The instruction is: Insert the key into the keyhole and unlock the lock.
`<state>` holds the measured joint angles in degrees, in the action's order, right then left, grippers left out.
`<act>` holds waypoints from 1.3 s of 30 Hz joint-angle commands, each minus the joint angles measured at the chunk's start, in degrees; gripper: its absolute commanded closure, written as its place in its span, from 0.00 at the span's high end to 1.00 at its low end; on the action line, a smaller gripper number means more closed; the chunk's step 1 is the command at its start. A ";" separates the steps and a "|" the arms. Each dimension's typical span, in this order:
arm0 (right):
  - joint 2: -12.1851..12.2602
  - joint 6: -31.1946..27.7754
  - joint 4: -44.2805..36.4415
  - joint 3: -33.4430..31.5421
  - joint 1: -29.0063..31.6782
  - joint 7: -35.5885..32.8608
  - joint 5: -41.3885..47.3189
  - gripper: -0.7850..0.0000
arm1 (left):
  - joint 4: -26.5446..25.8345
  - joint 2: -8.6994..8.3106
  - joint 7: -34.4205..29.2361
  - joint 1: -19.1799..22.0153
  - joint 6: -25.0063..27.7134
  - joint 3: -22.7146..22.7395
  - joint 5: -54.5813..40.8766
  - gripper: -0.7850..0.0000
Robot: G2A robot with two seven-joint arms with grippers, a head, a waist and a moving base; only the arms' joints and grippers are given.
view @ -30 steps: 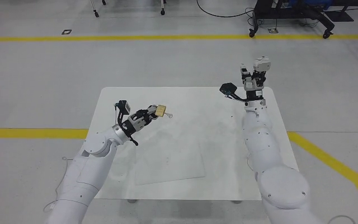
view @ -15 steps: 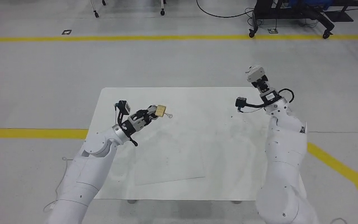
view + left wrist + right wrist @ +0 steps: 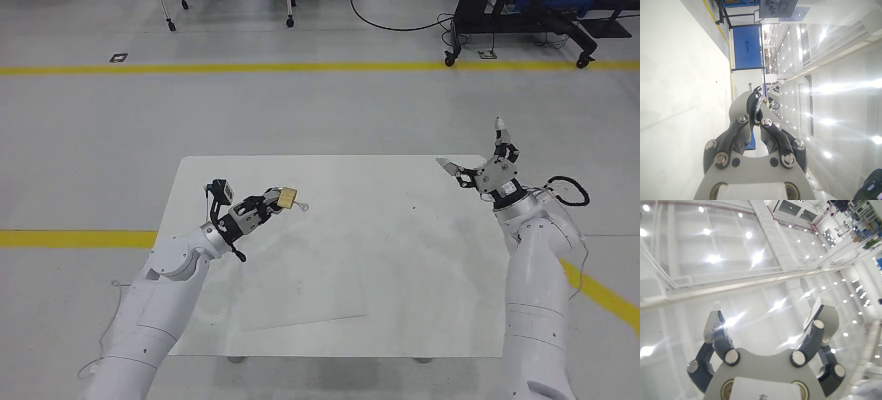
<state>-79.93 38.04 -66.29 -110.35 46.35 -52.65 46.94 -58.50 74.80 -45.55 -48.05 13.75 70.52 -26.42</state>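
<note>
Brass lock (image 3: 287, 197) sits pinched in the left fingers (image 3: 738, 108), centre-left in the top view. Right fingers (image 3: 829, 319), upper right, are spread and empty; they should probably approach squarely while the left fingers grip firmly.

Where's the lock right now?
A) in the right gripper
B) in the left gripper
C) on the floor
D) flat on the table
B: the left gripper is shut on the brass lock, while the right gripper is open with nothing in it.
</note>
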 commanded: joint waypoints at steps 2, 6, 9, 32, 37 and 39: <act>-0.03 4.26 -0.35 -0.04 0.01 8.15 8.22 1.00 | 0.00 0.00 0.00 0.00 0.00 0.00 0.00 0.00; -0.03 4.26 -0.35 -0.04 0.01 8.15 8.22 1.00 | 0.00 0.00 0.00 0.00 0.00 0.00 0.00 0.00; -0.03 4.26 -0.35 -0.04 0.01 8.15 8.22 1.00 | 0.00 0.00 0.00 0.00 0.00 0.00 0.00 0.00; 5.51 -48.48 -24.16 22.64 10.40 15.41 -73.34 1.00 | 0.00 0.00 0.00 0.00 0.00 0.00 0.00 0.00; 5.41 -50.38 -25.16 26.70 11.87 16.95 -75.80 1.00 | 0.00 0.00 0.00 0.00 0.00 0.00 0.00 0.00; 5.31 -50.95 -25.48 28.86 12.38 16.38 -75.92 1.00 | 0.00 0.00 0.00 0.00 0.00 0.00 0.00 0.00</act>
<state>-74.58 -12.61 -91.67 -82.65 58.48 -35.79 -28.98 -58.50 74.80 -45.55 -48.05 13.75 70.52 -26.42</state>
